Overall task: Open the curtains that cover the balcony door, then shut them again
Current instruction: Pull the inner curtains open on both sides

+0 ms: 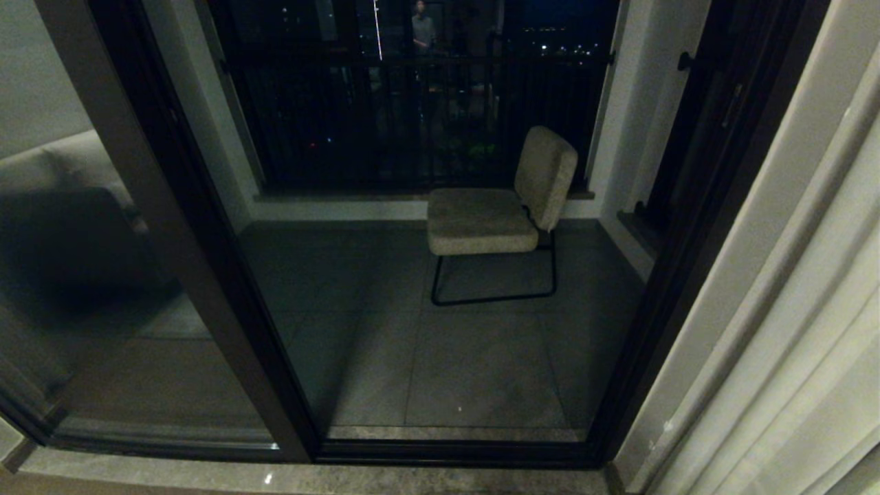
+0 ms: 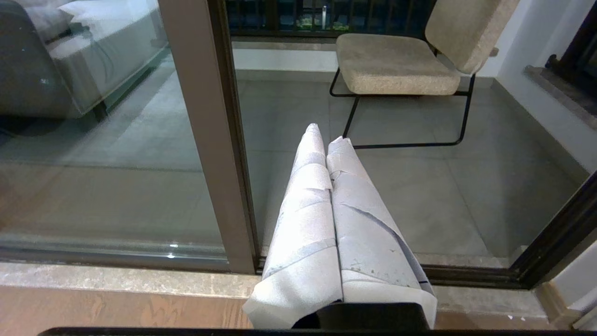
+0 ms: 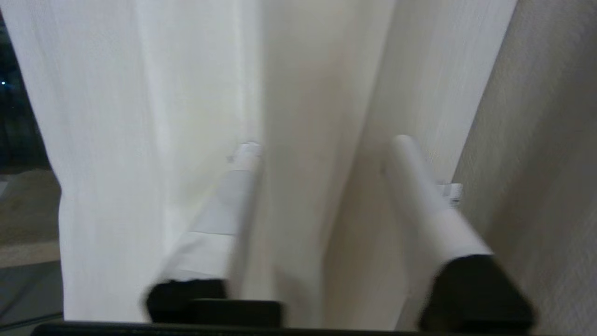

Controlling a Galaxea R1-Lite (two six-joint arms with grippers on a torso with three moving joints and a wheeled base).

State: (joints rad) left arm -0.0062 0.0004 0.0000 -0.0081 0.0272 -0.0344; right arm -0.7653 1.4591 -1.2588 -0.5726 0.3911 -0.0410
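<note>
The cream curtains hang gathered at the right edge of the head view, leaving the balcony door with its dark frame and reflective glass uncovered. Neither arm shows in the head view. In the right wrist view my right gripper is open among the curtains. A thick opaque fold stands between its white-wrapped fingers, which do not pinch it, and a thinner pale layer hangs beside them. My left gripper is shut on nothing and parked low, pointing at the door's frame and sill.
A beige cushioned chair on a black wire frame stands on the tiled balcony floor, before the black railing. A stone sill runs along the door's foot. A sofa reflects in the left glass. A wall is close beside the right gripper.
</note>
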